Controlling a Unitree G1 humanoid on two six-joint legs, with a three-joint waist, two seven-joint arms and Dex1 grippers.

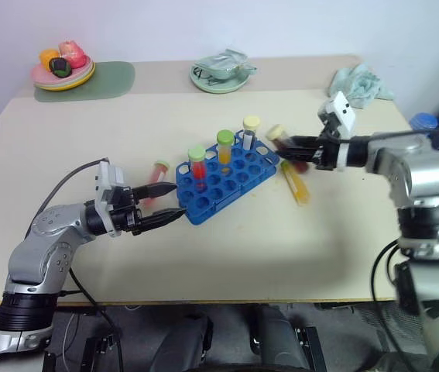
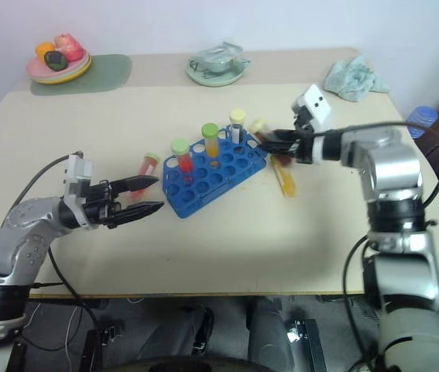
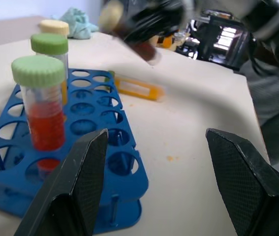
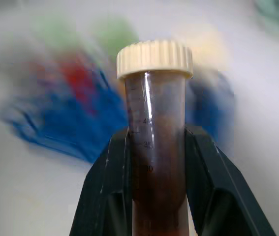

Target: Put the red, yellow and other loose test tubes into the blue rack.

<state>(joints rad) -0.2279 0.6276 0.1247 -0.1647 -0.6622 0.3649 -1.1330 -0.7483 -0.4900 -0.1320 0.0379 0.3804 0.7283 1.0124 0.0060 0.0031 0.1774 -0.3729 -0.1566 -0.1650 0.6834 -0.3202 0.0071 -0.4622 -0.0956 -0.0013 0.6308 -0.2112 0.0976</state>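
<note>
1. Even, soft light; only faint shadows under the blue rack [image 1: 223, 180].
2. Behind the brown tube [image 4: 157, 142] (itself sharp), the rack smears with motion blur.
3. Things near the rack are smeared too.

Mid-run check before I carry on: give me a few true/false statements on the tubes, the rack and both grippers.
1. The right gripper is shut on a dark brown tube with a cream cap. True.
2. The left gripper holds a tube. False: it is open and holds nothing.
3. The blue rack holds three upright tubes. True.
4. The yellow tube stands in the rack. False: it lies on the table beside the rack.
5. A red tube lies outside the rack. True.
</note>
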